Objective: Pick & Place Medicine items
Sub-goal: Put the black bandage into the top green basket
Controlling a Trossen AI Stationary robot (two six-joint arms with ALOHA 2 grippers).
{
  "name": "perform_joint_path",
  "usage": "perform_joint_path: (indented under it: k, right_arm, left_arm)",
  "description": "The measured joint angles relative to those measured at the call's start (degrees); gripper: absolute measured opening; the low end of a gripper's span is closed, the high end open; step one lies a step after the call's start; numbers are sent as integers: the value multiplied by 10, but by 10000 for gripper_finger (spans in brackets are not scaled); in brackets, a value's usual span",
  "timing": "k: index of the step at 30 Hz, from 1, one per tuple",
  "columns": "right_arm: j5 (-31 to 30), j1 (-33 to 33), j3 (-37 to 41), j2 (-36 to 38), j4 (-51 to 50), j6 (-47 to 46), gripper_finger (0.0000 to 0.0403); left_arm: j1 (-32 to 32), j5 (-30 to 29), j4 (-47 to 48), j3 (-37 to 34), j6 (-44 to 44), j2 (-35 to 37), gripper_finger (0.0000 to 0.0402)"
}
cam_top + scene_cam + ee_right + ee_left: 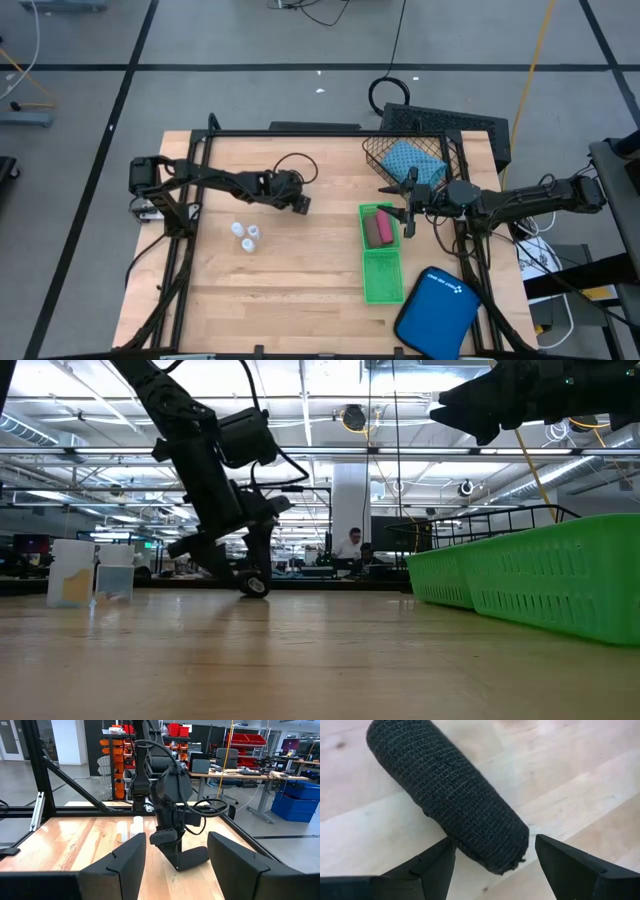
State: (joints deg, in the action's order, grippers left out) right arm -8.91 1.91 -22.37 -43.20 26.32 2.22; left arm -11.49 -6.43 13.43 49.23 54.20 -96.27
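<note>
The black roll [450,795] lies on its side on the bare wood left of the table's middle. My left gripper [495,847] is open and low over it, one finger on either side of the roll's near end [505,855]. In the high view my left gripper [298,204] is at the same spot. Three tiny white bottles [245,235] stand upright on the wood nearer the front. The brown and pink rolls [378,228] lie in the green tray [383,280]. The teal pouch [412,160] lies in the wire basket. My right gripper [408,218] hangs open over the tray's far end, touching nothing. My left gripper comes at the black roll slanting down, its fingers along the roll's length. One fingertip [442,860] stands right against the roll's side near its end [470,852]; whether it touches I cannot tell. The other finger stands apart from it. The roll rests on the table.
The wire basket [375,155] sits at the far right of the table. A large smooth blue case [435,310] lies at the near right corner. Dark frame bars run along the table's left, right and far sides. Bare wood lies between the bottles and the tray.
</note>
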Motion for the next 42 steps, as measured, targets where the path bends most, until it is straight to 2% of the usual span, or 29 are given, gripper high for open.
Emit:
perform_joint_path:
  k: [6,12,15,20,24,28,32,35,38,42]
  right_arm:
    - [0,0,0,0,0,0,201]
    - [0,0,0,0,0,0,201]
    - [0,0,0,0,0,0,201]
    - [0,0,0,0,0,0,201]
    - [0,0,0,0,-1,1,201]
    - [0,0,0,0,-1,1,201]
    - [0,0,0,0,0,2,201]
    - [0,0,0,0,0,2,201]
    - [0,0,0,0,-1,2,201]
    - [-1,0,0,0,-1,2,201]
  left_arm:
    - [0,-32,14,0,-11,0,282]
    - [-3,-32,92,2,-15,2,282]
    - [-10,-14,149,2,-18,2,282]
    - [-27,49,246,0,-17,26,282]
    - [-27,25,292,-1,-16,72,282]
    - [-27,-7,273,-1,-26,123,282]
    - [-24,-54,205,0,-27,153,282]
    - [-18,-84,144,0,-55,150,282]
    - [-11,-86,79,0,-100,128,282]
    - [-7,-87,40,0,-118,90,282]
